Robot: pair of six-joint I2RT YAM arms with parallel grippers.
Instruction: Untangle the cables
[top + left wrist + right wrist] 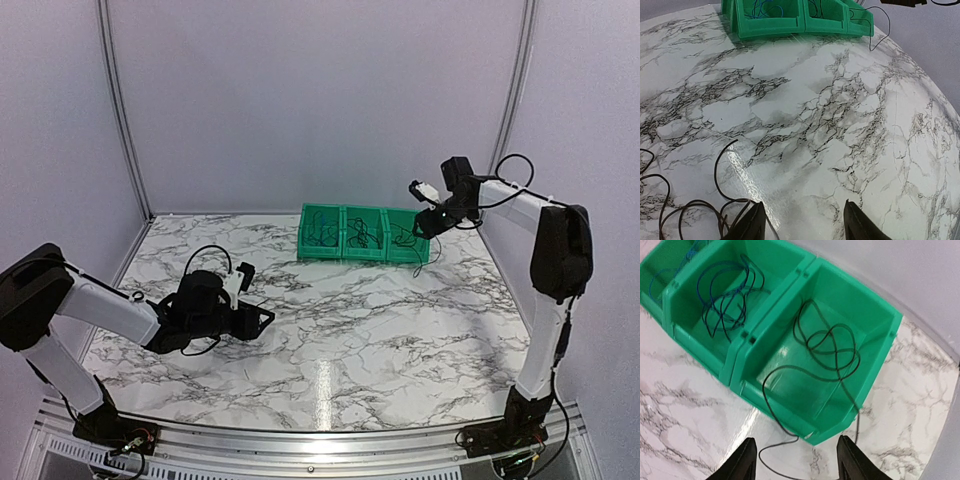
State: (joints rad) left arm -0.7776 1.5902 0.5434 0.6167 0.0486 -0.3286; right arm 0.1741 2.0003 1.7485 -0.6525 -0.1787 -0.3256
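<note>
We see R claw (796, 460) half open, empty, over far-right bin (879, 356) w/ black cable (835, 351); L claw (805, 222) open, empty too.

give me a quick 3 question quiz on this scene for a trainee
1. True or false: the black cable in the rightmost green bin lies wholly inside it.
2. How many green bins stand in the row? A two, B three, C four.
3. Fill in: the right hand hovers over the rightmost green bin with its fingers ___.

Key
1. False: part of it trails over the front wall onto the marble table.
2. B.
3. Open, with nothing between them.
</note>
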